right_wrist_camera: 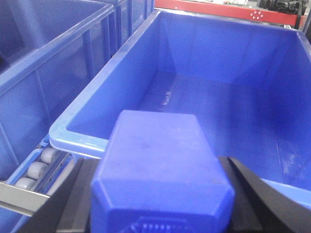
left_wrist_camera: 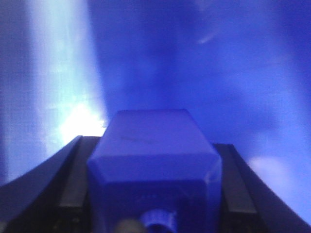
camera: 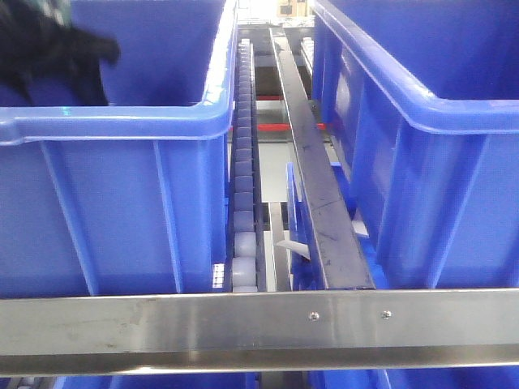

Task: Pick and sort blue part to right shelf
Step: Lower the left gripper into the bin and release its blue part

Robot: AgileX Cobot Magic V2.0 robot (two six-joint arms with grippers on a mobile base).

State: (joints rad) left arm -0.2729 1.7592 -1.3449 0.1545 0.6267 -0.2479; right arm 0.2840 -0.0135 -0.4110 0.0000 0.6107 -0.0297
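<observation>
Over the right bin's [right_wrist_camera: 77,135] near rim, the right hand [right_wrist_camera: 159,167] grips the blue part [right_wrist_camera: 160,145], fingers [right_wrist_camera: 255,196] pressed against its sides. Left hand [left_wrist_camera: 153,160] likewise clamps another blue block [left_wrist_camera: 150,136] inside the left bin [camera: 113,121]. Judged step: placing; next, advance inward, then release.

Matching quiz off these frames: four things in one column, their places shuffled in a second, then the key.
1. roller track
2. steel crossbar
3. blue part, left wrist view
4. red beam

A. top edge of the right wrist view
B. between the left bin and the right bin
C. clamped between the fingers
D. running crosswise in front of both bins

Pairs: 1-B, 2-D, 3-C, 4-A
</observation>
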